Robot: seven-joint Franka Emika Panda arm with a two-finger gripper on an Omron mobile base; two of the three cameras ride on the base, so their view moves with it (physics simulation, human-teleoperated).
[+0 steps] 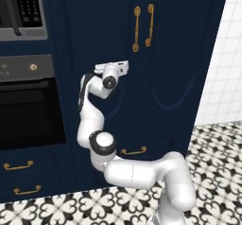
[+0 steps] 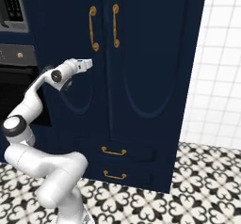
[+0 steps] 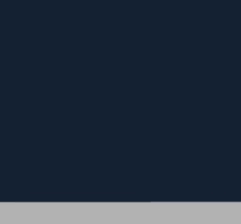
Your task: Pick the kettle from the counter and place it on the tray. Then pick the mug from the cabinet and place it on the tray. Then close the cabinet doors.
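The tall navy blue cabinet point(image 1: 179, 54) stands straight ahead with the right cabinet door shut and the left one slightly ajar. Their brass bar handles point(image 1: 136, 29) point(image 2: 115, 25) sit side by side at the middle seam. My gripper point(image 1: 126, 67) point(image 2: 90, 63) is held level against the left door point(image 2: 70, 35), below its handle and to the left. The hand view gives nothing but that door's flat navy panel point(image 3: 120, 91), very close. The jaws stand wide and open, with nothing between them. The kettle, the mug, the tray and the counter are out of view.
A black oven point(image 1: 28, 110) with a microwave point(image 1: 21, 9) above it is built in left of the cabinet. Drawers with brass pulls point(image 1: 133, 151) point(image 2: 114, 151) run below the doors. A white tiled wall point(image 2: 216, 77) rises on the right, over a patterned floor point(image 2: 197, 185).
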